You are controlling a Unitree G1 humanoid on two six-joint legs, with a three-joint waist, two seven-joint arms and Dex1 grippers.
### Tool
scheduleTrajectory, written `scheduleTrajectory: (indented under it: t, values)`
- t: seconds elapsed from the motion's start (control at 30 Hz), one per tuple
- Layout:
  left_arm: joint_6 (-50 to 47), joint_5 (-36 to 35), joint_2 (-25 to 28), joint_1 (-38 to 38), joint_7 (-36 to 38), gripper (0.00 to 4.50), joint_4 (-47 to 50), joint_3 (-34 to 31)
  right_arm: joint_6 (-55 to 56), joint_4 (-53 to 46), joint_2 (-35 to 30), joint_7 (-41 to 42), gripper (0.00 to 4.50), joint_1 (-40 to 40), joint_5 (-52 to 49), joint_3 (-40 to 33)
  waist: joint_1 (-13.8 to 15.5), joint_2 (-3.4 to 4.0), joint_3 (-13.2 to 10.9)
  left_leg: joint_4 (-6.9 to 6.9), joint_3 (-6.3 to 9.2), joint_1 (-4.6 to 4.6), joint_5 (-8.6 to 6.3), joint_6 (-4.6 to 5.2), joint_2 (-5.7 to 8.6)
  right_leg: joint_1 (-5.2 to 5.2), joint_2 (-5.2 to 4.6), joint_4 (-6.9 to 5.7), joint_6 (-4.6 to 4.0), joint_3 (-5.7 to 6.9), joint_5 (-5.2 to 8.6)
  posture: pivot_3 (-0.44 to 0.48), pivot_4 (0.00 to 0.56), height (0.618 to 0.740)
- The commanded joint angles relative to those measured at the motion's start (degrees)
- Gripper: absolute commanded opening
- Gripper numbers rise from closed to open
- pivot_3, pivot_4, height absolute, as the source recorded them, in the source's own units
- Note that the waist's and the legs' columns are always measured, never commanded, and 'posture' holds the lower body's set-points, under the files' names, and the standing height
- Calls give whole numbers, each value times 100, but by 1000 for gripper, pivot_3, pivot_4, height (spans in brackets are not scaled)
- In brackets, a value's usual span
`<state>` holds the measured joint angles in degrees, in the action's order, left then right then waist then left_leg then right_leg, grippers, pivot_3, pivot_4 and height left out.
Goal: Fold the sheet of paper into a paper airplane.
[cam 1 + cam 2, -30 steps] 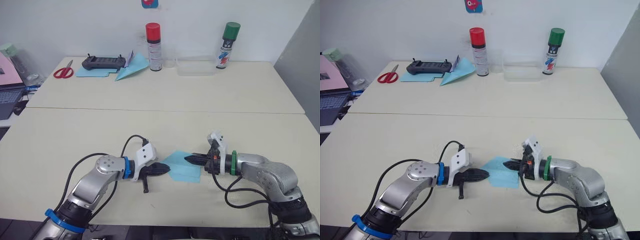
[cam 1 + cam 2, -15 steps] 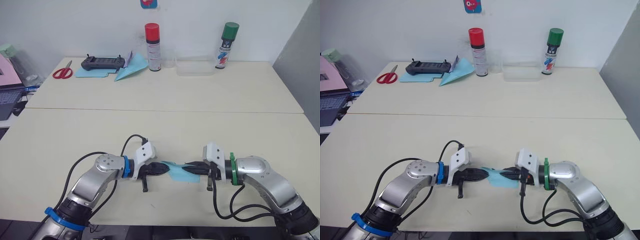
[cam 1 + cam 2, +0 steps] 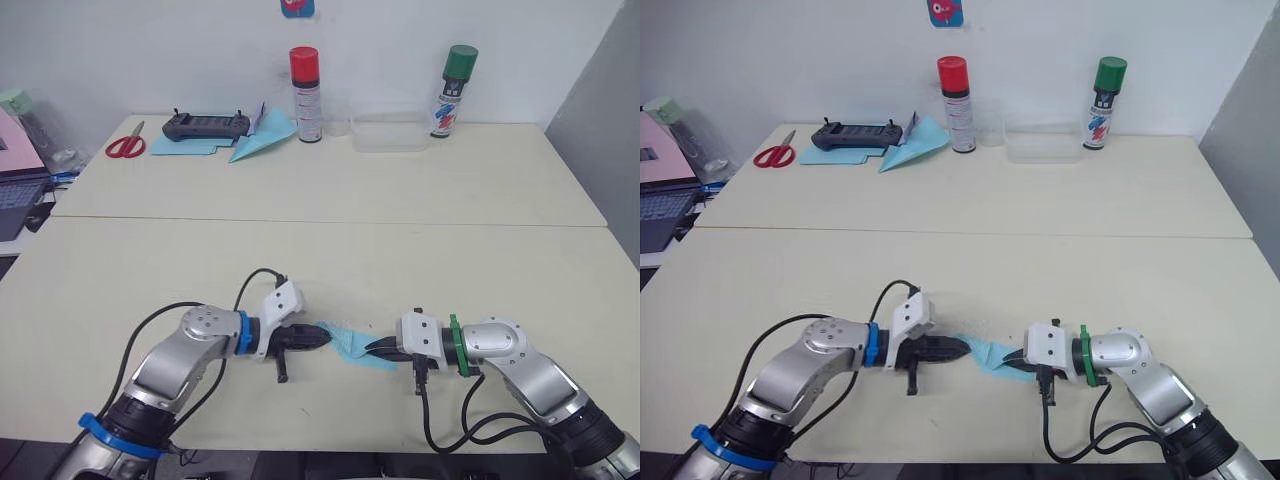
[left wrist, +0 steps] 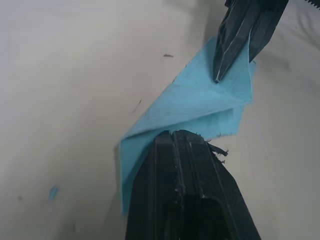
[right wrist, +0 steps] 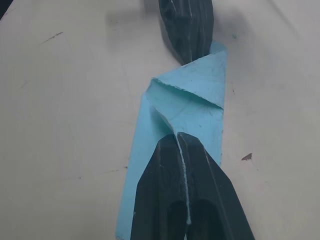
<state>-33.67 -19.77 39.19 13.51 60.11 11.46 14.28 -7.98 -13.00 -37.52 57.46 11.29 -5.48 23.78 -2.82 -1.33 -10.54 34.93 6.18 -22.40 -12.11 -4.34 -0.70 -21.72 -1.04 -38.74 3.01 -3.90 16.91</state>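
On the near part of a cream table (image 3: 420, 250), a folded light-blue sheet of paper (image 3: 347, 340) lies between two grippers, the left gripper (image 3: 322, 340) pinching its left end with closed fingers and the right gripper (image 3: 372, 349) clamped on its right end.

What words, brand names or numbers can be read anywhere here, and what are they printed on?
None can be read.
Red-capped spray can: print on the label, too small to read.
Green-capped spray can: a coloured label, too blurred to read.
Sticker on the wall: a picture, cut off by the frame, no legible text.
Folded blue paper between the two grippers: blank.
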Motion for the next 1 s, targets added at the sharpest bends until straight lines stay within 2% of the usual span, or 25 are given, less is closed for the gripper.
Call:
scheduleTrajectory:
  t: [0.03,0.17,0.33,0.6,0.7,0.87,1.0]
  values:
    - [-451,-311,263,228,197,0,71,-342,92,35,-40,127,25,-49,131,64,-1,0,-1,0,0,-1,0,0,0,-1,0,0,0,1,0,0,150,740]
    - [-701,-631,31,552,100,0,261,-482,107,57,-37,137,25,-68,132,55,3,-9,-6,2,2,-7,0,0,1,-3,-1,1,0,4,0,0,150,740]
    - [-597,-451,-510,563,-318,0,380,-212,137,73,-45,150,25,-90,149,58,9,-9,-6,1,1,-9,0,0,2,-3,-1,4,1,2,0,0,150,740]
    - [-203,199,-477,337,-407,0,83,472,-13,-95,-49,185,25,-60,44,15,15,-9,-6,2,4,-9,0,-1,3,-3,-1,2,1,2,0,0,150,740]
    - [-64,477,-419,298,-384,0,-238,704,-677,-450,-231,554,659,-37,-360,9,33,-8,-6,2,5,-8,0,0,2,-1,-1,2,1,4,0,0,150,740]
    - [39,518,-457,345,-326,0,-438,778,-1906,-1185,-736,1041,2406,-20,-1095,-181,75,-8,-5,3,5,-6,0,0,4,2,-3,3,1,4,0,0,150,740]
    - [134,590,-527,399,-338,0,-599,801,-2501,-1276,-967,1129,2406,127,-1594,-542,79,-8,-5,4,4,-3,0,0,4,6,-3,3,1,4,0,0,150,740]
